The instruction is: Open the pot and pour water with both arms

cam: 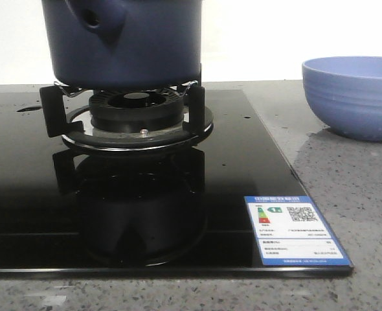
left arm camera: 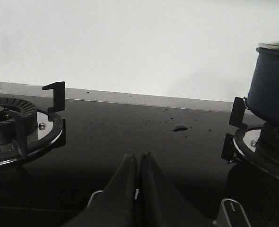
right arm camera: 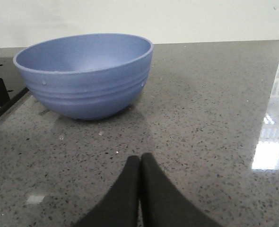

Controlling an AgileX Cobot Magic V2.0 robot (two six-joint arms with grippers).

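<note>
The dark navy pot (cam: 123, 42) stands on the burner grate (cam: 129, 113) of the black glass hob; its handle stub with a round hole (cam: 95, 19) faces the front camera. Its top is cut off in the front view. In the left wrist view the pot (left arm camera: 272, 85) shows at the edge with a pale lid rim (left arm camera: 275, 46) on top. My left gripper (left arm camera: 138, 156) is shut and empty, low over the hob glass, apart from the pot. My right gripper (right arm camera: 140, 158) is shut and empty over the grey counter, short of the light blue bowl (right arm camera: 85, 73). Neither gripper shows in the front view.
The light blue ribbed bowl (cam: 353, 94) sits on the speckled counter right of the hob. A second burner (left arm camera: 14, 125) with black grate prongs lies on the hob's other side. A blue energy label (cam: 296, 230) is stuck at the hob's front right corner. A water drop (left arm camera: 179, 126) lies on the glass.
</note>
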